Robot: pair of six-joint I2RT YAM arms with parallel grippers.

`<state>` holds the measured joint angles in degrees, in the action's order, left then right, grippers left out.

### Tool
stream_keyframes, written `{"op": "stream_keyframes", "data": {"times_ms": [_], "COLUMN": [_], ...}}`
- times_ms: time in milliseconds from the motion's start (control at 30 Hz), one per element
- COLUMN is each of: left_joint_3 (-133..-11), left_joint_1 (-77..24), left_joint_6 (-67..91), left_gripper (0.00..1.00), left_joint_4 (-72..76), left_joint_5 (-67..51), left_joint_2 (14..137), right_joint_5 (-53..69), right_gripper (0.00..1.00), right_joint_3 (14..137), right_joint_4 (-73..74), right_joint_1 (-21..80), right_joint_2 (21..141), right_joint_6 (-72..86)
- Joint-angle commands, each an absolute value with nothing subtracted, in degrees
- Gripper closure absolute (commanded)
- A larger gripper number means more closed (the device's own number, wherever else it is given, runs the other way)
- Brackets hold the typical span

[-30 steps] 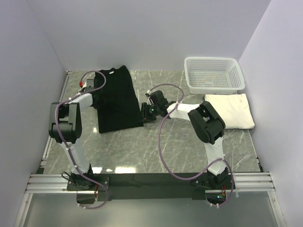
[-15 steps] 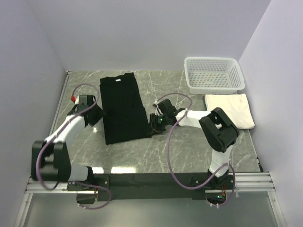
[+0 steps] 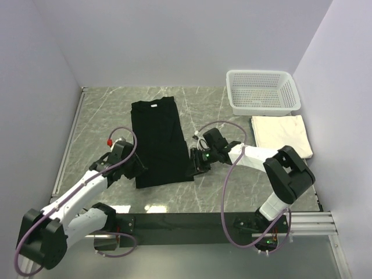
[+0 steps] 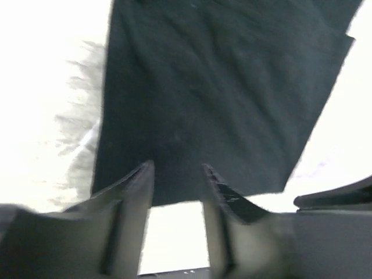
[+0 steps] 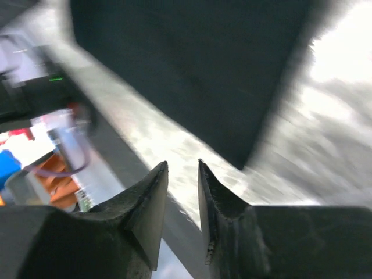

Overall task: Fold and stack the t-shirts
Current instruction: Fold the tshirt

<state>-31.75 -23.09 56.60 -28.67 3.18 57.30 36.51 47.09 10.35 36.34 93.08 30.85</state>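
Note:
The black t-shirt [image 3: 160, 142] lies flat on the marble table as a long folded strip, collar at the far end. My left gripper [image 3: 138, 170] is at its near left corner. In the left wrist view the gripper [image 4: 177, 168] is open, its tips over the shirt's [image 4: 221, 87] near hem. My right gripper [image 3: 195, 165] is beside the near right corner. In the right wrist view the gripper [image 5: 183, 165] stands slightly open and empty, with the shirt's corner [image 5: 192, 64] just beyond its tips. The cream-white t-shirt [image 3: 282, 135] lies folded at the right.
A white mesh basket [image 3: 263, 93] stands at the back right, just behind the cream shirt. Walls close in the table on the left, back and right. The black rail [image 3: 186, 221] with the arm bases runs along the near edge.
The black shirt has slid toward the near edge and to the right. Both grippers have moved nearer with it, staying at its near corners. The cream shirt and basket have not moved.

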Motion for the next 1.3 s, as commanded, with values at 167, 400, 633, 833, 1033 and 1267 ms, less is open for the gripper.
{"op": "stream_keyframes", "data": {"times_ms": [167,400,633,833,1033,1267], "left_joint_3": [-27.96,-27.16,-28.91,-29.97,-30.32,-30.41], "left_joint_1": [-25.14,-25.14,-25.14,-25.14,-24.96,-23.65], "left_joint_6": [59.06,60.11,62.58,62.05,62.23,62.14], "left_gripper": [0.86,0.99,0.99,0.99,0.99,0.99], "left_joint_4": [-27.68,-32.69,-36.82,-37.61,-38.32,-38.67], "left_joint_5": [-2.28,-0.18,4.56,5.1,5.71,5.8], "left_joint_2": [55.18,60.46,70.39,67.94,66.88,67.41], "right_joint_5": [52.8,55.55,53.0,51.07,48.52,45.01], "right_gripper": [0.81,0.97,1.0,1.0,1.0,1.0], "right_joint_3": [53.5,59.59,57.67,54.59,49.94,45.27], "right_joint_4": [-9.91,-16.87,-16.87,-11.53,-8.18,-5.02], "right_joint_1": [43.75,48.16,46.06,43.42,37.28,33.31], "right_joint_2": [99.99,113.89,122.95,114.28,109.33,113.12], "right_joint_6": [31.81,33.83,33.39,29.54,26.46,25.31]}}
